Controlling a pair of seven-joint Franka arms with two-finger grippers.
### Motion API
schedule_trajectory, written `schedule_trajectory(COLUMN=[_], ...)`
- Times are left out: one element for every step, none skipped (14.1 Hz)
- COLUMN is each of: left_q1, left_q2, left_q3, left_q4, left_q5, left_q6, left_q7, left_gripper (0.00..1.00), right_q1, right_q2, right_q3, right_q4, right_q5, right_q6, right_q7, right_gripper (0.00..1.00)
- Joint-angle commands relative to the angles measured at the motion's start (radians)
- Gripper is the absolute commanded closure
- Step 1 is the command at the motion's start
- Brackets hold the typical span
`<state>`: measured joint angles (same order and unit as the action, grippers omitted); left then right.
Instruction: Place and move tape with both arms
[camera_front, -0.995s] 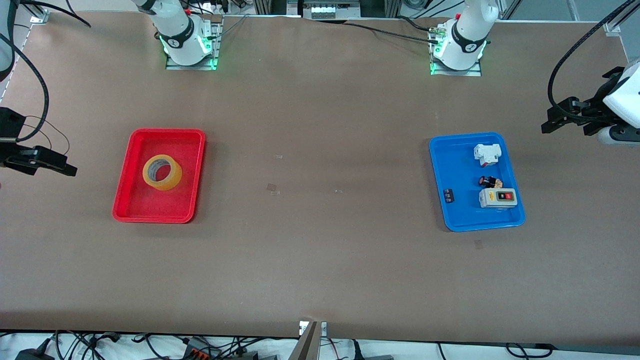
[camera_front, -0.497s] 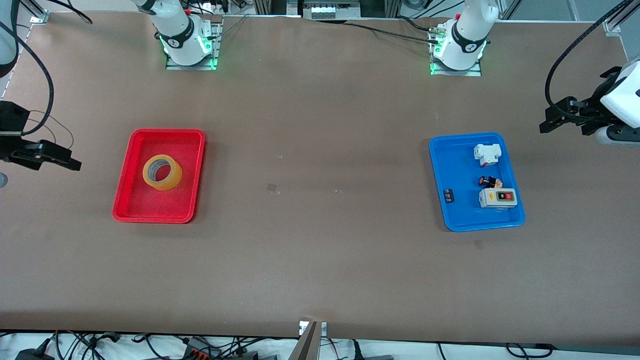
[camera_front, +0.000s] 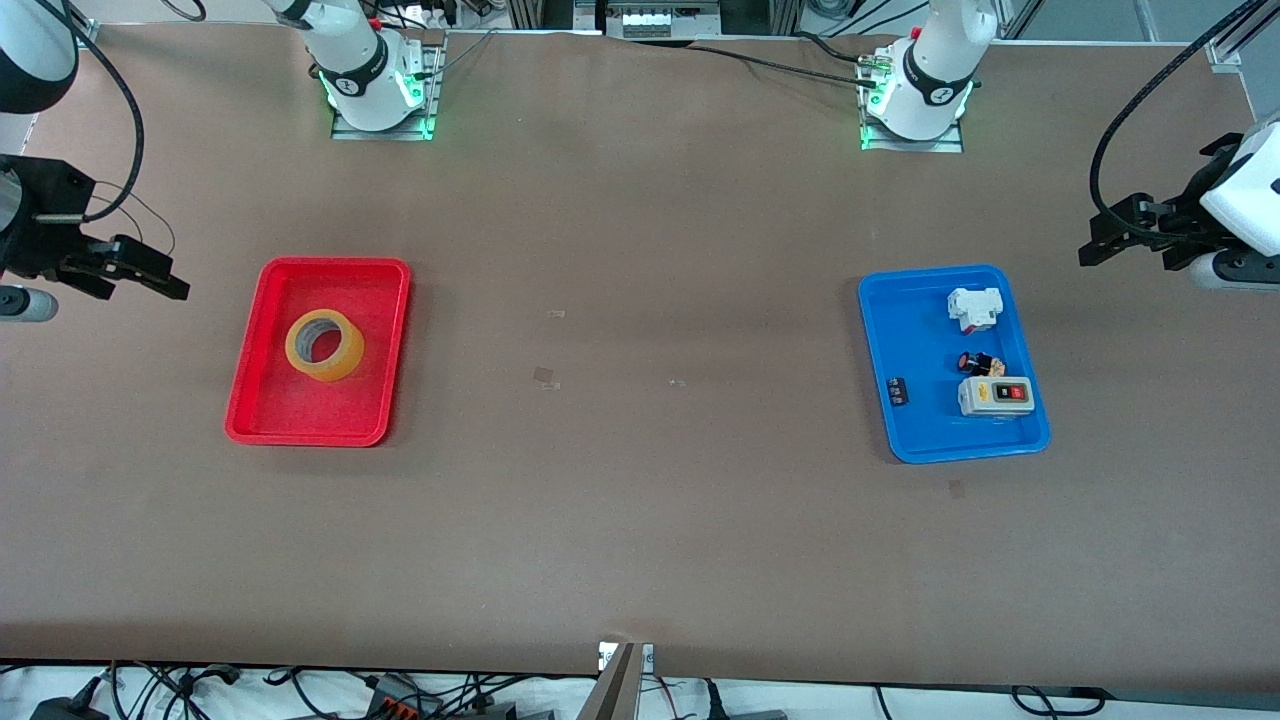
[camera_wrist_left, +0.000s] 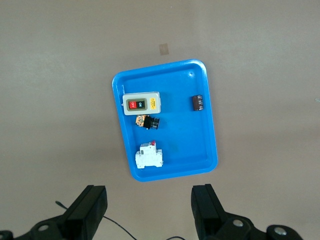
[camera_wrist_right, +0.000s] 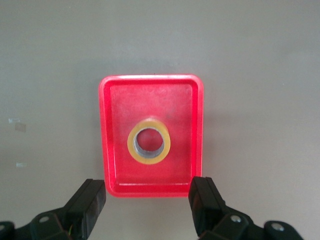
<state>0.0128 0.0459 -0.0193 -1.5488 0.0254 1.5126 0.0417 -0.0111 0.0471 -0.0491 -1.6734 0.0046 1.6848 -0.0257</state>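
Note:
The yellow-amber tape roll (camera_front: 324, 344) lies flat in the red tray (camera_front: 260, 330) toward the right arm's end of the table; it also shows in the right wrist view (camera_wrist_right: 148, 141). My right gripper (camera_front: 150, 270) is open and empty, up in the air over bare table beside the red tray (camera_wrist_right: 107, 130), its fingers (camera_wrist_right: 90, 200) wide apart. My left gripper (camera_front: 1100, 235) is open and empty, in the air over bare table beside the blue tray (camera_front: 880, 340), fingers (camera_wrist_left: 205, 205) wide apart.
The blue tray (camera_wrist_left: 210, 130) holds a white switch box with red and black buttons (camera_front: 995, 396), a white breaker (camera_front: 974, 308), a small black-red button part (camera_front: 978, 363) and a small dark block (camera_front: 899, 390). Bits of clear tape (camera_front: 544, 376) stick mid-table.
My right gripper has moved toward the red tray and toward the arm bases. My left gripper has barely shifted. The tape has not moved.

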Motion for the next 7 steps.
schedule_trajectory(left_q1=[0.001,0.001,0.001,0.001,0.001,0.001,0.003], left_q2=[-0.009,-0.009,-0.009,-0.009,-0.009,-0.009,-0.008], left_q3=[-0.008,-0.007,-0.007,-0.007,-0.007,-0.007,-0.007], left_q4=[0.007,0.007,0.007,0.007,0.007,0.007,0.007], left_q5=[0.014,0.014,0.014,0.014,0.014,0.014,0.014], left_q6=[-0.017,-0.015,-0.015,-0.017,-0.017,-0.017,-0.017], left_q7=[-0.014,-0.014,-0.014,-0.014,-0.014,-0.014,-0.014], left_gripper=[0.00,0.00,0.00,0.00,0.00,0.00,0.00], right_q1=[-0.003,0.000,0.008,0.013,0.013,0.013,0.013], right_q2=[-0.024,-0.024,-0.024,-0.027,-0.030,-0.036,-0.036], right_q3=[0.003,0.005,0.005,0.005,0.003,0.003,0.003], right_q4=[0.009,0.008,0.008,0.008,0.008,0.006,0.006], right_q5=[0.003,0.002,0.000,0.000,0.000,-0.001,-0.001], right_q6=[-0.037,-0.037,-0.037,-0.039,-0.040,-0.040,-0.042], right_q7=[-0.023,-0.028,-0.031,-0.031,-0.031,-0.031,-0.031], right_gripper=[0.00,0.00,0.00,0.00,0.00,0.00,0.00])
